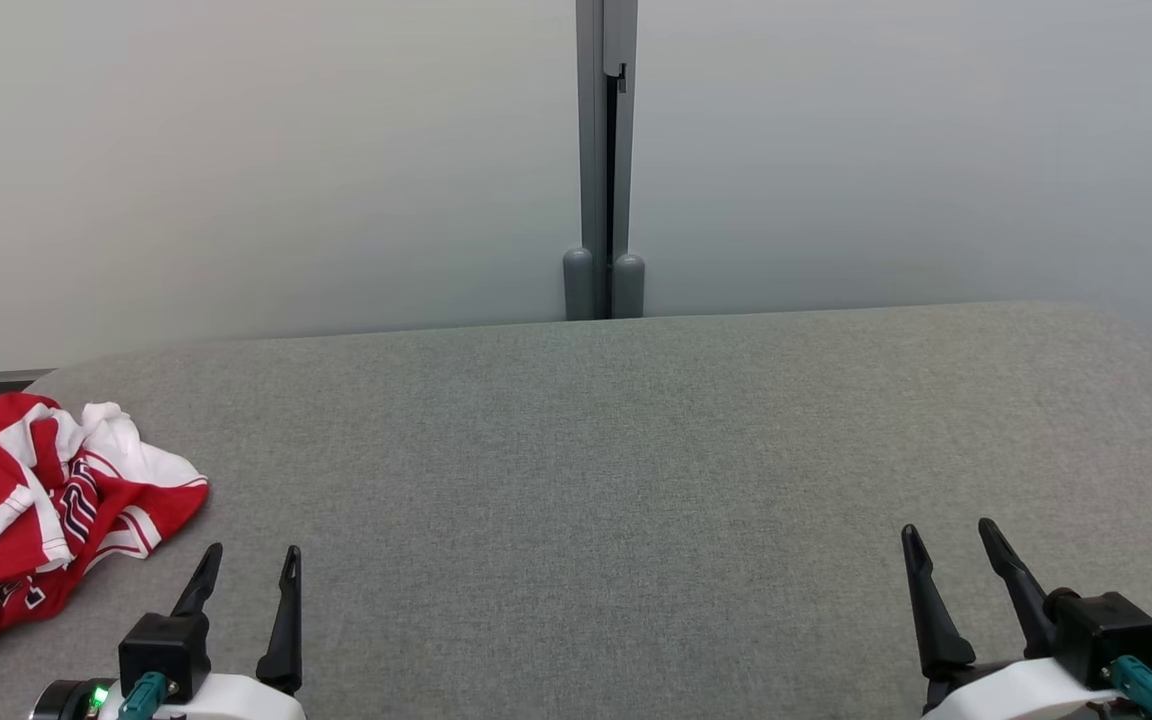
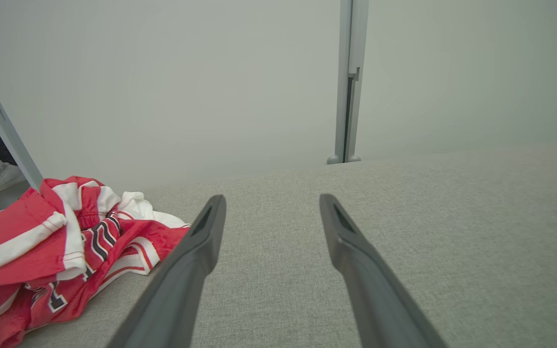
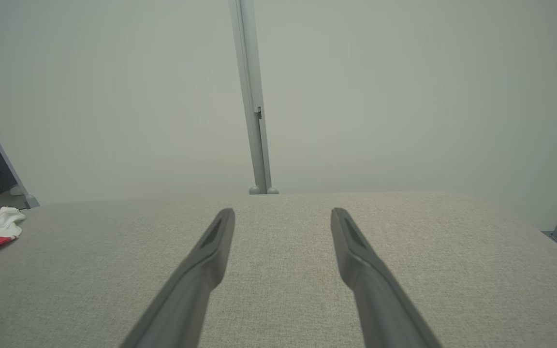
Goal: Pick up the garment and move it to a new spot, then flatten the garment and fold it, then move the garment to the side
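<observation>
Here, a big gray table (image 1: 636, 430) with a soft cloth top lies in front of the robot. It is flat, and its back corners are round. Behind it stand pale gray wall panels (image 1: 236, 150). A thin gray post (image 1: 606, 150) runs up between them. It has two small round feet, just behind the table's back edge. In the left wrist view, a slanted gray bar (image 2: 3, 130) shows at the left, and a white shoe (image 2: 3, 178) is on the floor behind it.

The garment (image 1: 46, 500) is red with white stripes and dark letters. It lies in a crumpled heap on the left side of the table. The left gripper (image 1: 253, 550) is just beside the heap and does not touch it. Its two fingers are spread apart with nothing between them. The right gripper (image 1: 947, 527) is well apart from the garment, over the right side of the table. Its fingers are spread apart too, and it holds nothing.
</observation>
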### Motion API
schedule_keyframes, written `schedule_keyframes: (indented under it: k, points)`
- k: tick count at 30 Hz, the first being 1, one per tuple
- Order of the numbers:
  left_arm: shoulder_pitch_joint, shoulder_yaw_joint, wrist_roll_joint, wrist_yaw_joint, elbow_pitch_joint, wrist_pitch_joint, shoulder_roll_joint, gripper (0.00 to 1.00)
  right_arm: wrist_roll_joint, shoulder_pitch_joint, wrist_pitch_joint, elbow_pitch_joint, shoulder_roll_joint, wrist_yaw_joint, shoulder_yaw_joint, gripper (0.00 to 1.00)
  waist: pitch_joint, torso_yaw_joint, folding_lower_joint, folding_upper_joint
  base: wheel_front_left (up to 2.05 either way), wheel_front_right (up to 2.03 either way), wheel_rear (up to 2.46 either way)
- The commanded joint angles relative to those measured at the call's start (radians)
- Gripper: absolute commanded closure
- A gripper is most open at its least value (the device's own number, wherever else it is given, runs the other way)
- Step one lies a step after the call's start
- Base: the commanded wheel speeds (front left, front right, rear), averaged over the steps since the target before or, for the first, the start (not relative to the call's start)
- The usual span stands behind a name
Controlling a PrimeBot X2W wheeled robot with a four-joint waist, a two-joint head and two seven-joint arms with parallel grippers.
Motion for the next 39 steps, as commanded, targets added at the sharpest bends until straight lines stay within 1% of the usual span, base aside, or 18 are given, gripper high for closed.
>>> schedule_keyframes:
  k: [1, 5, 11, 23, 29, 34, 39]
  points:
    - [0.001, 0.003, 0.017, -0.003, 0.002, -0.007, 0.002, 0.00, -0.021, 0.008, -0.010, -0.005, 0.000, 0.000, 0.000, 0.00, -0.001, 0.000, 0.0000, 0.0000, 0.00, 0.00, 0.00]
    - [0.001, 0.006, 0.031, -0.007, 0.013, -0.014, -0.002, 0.00, -0.030, 0.012, -0.010, -0.004, 0.003, 0.000, -0.002, 0.00, -0.003, -0.001, 0.0000, 0.0000, 0.00, 0.00, 0.00]
    - [-0.005, 0.015, 0.010, -0.019, 0.028, -0.012, -0.009, 0.00, -0.018, 0.010, -0.009, 0.002, 0.005, 0.000, -0.005, 0.00, -0.004, -0.001, 0.0000, 0.0000, 0.00, 0.00, 0.00]
    - [-0.023, 0.023, 0.001, -0.022, 0.037, -0.012, -0.017, 0.00, -0.026, 0.002, -0.010, 0.002, 0.001, 0.000, -0.001, 0.00, 0.002, 0.005, 0.0000, 0.0000, 0.00, 0.00, 0.00]
    - [-0.025, 0.035, -0.009, -0.028, 0.031, -0.012, -0.021, 0.00, -0.021, 0.010, -0.004, -0.006, 0.004, 0.000, -0.002, 0.00, 0.011, 0.048, 0.0000, 0.0000, 0.00, 0.00, 0.00]
    - [-0.030, 0.044, -0.008, -0.028, 0.026, -0.012, -0.014, 0.00, -0.023, 0.009, -0.007, -0.012, 0.008, 0.000, 0.012, 0.00, 0.017, 0.117, 0.0000, 0.0000, 0.00, 0.00, 0.00]
    - [-0.042, 0.055, -0.018, -0.030, 0.031, -0.012, -0.006, 0.00, -0.021, -0.002, -0.010, -0.018, 0.011, 0.000, 0.034, 0.00, 0.021, 0.200, 0.0000, 0.0000, 0.00, 0.00, 0.00]
